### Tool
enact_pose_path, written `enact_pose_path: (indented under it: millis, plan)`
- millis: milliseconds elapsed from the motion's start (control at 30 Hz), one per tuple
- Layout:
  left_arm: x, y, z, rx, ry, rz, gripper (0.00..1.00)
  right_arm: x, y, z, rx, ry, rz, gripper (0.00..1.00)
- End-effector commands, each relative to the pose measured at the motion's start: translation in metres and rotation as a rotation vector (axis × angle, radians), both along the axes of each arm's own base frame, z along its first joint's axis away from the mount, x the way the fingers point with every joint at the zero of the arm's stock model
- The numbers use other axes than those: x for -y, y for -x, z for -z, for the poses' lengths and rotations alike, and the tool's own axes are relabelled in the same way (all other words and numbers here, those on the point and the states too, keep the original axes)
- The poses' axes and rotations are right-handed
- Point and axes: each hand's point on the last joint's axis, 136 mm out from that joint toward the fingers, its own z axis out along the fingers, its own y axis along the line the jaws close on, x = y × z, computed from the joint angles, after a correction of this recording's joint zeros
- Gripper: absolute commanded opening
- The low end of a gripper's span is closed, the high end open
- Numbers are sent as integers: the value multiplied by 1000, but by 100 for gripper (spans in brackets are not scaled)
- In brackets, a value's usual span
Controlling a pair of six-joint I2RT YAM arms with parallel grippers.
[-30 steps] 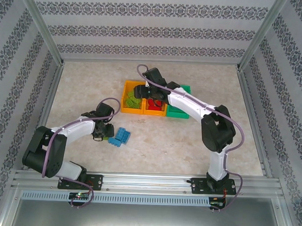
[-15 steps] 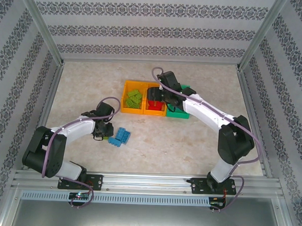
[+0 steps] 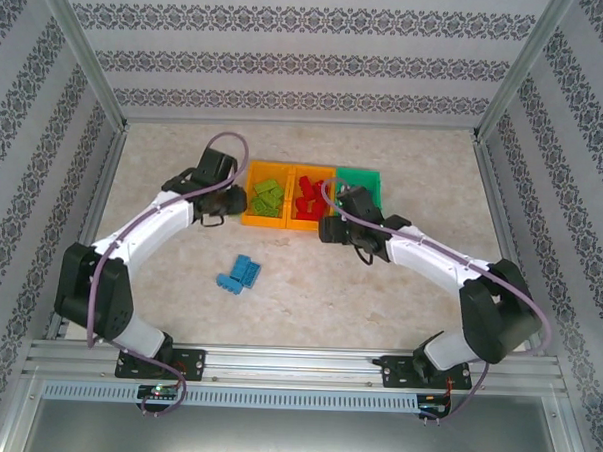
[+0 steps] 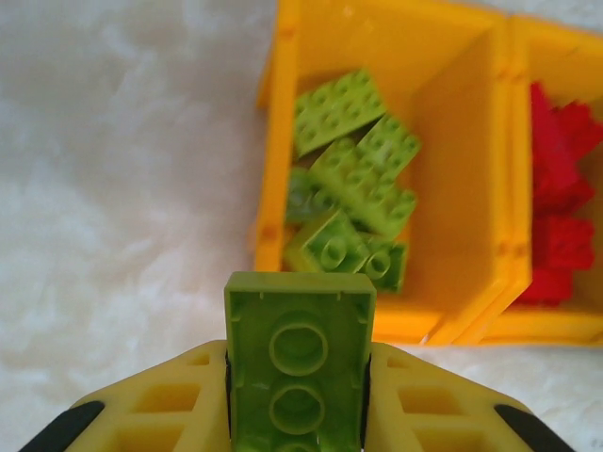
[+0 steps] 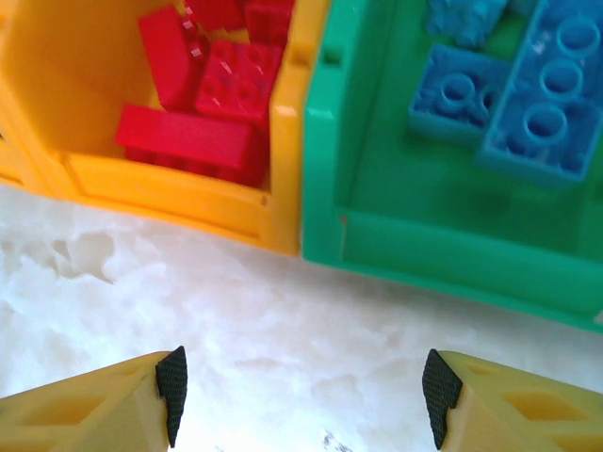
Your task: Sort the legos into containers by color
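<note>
Lime brick (image 4: 300, 315), clamped in left claw (image 4: 300, 377), should clear the rim of the yellow bin (image 4: 405, 325) before release; right claw (image 5: 300, 395) wide, empty.

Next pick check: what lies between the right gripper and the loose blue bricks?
Nothing but bare table, per the top view, from right gripper to blue bricks.

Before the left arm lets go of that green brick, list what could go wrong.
1. The green brick in the left gripper sits short of the yellow bin; dropped now, it would likely land on the table.
2. The red bricks lie in the next bin, so drifting right could missort it.
3. The open right gripper hangs by that bin; the arms could crowd.
</note>
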Motion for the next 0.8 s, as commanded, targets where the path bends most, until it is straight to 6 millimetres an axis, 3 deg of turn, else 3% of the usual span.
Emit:
enact_pose_path:
  millis: [0,133,267,400,600,700,733,767]
  plan:
    - [24,-14,6,-40,18,88,30,-2,4,-8,49,-42,21,70]
    - [43,-43,18,-63,34,126,31,-9,19,-1,55,-30,-24,70]
    - [50,-65,35,-93,16,129,33,-22,36,7,60,-7,-96,70]
    - [53,-74,39,-96,17,128,42,-38,50,13,74,37,-196,73]
    - [50,-70,32,-81,12,123,70,-67,61,14,91,38,-316,77]
    - [48,-61,20,-54,24,121,81,-93,67,7,119,19,-405,78]
    - [47,-58,13,-38,32,117,97,-105,71,5,130,14,-451,79]
    - [45,-53,9,-25,35,114,100,-118,75,4,139,14,-509,81]
